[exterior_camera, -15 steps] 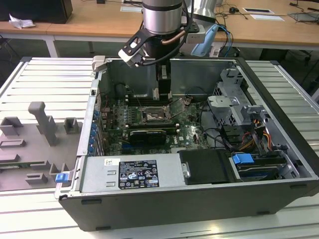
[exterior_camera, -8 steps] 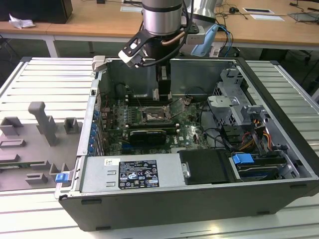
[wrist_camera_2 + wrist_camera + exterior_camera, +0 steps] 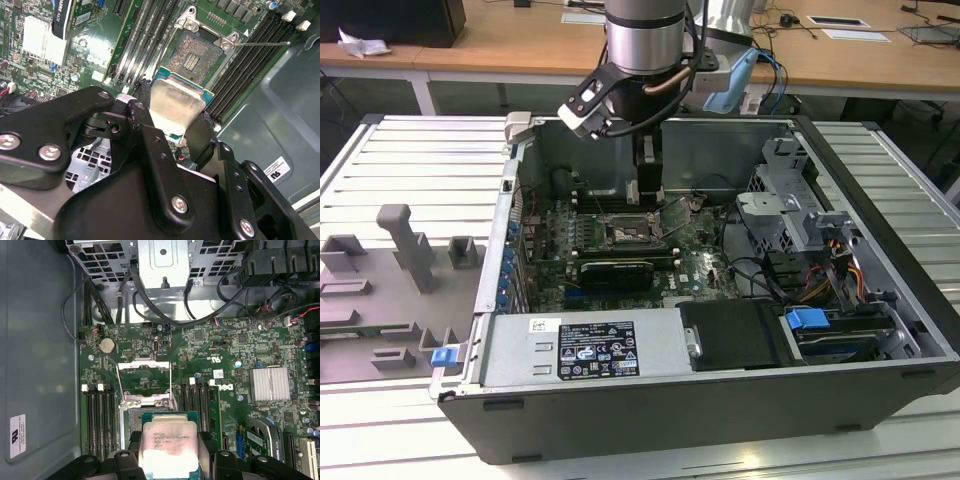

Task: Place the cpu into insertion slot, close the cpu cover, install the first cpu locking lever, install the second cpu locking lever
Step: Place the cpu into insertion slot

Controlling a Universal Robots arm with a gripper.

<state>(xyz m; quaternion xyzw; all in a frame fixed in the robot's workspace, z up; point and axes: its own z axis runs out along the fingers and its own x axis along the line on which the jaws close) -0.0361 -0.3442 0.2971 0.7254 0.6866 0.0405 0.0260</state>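
Observation:
My gripper (image 3: 170, 450) is shut on the cpu (image 3: 169, 442), a flat square chip with a silver-grey top, clamped by its two opposite edges. In the second wrist view the cpu (image 3: 176, 105) hangs tilted between the black fingers (image 3: 141, 117), just short of the bare insertion slot (image 3: 192, 52) with its gold contact field. The cpu cover (image 3: 145, 365), a thin silver frame, stands swung open beyond the slot, a thin wire lever along each of its sides. In the exterior view the gripper (image 3: 648, 195) reaches down into the open computer case, just above the slot (image 3: 625, 236).
Black memory slots (image 3: 97, 415) flank the socket on both sides. A long black expansion card (image 3: 615, 270) lies in front of the socket, a drive cage (image 3: 790, 210) with cables stands at the exterior view's right, and the power supply (image 3: 585, 350) fills the near wall. Grey fixtures (image 3: 405, 250) sit outside the case.

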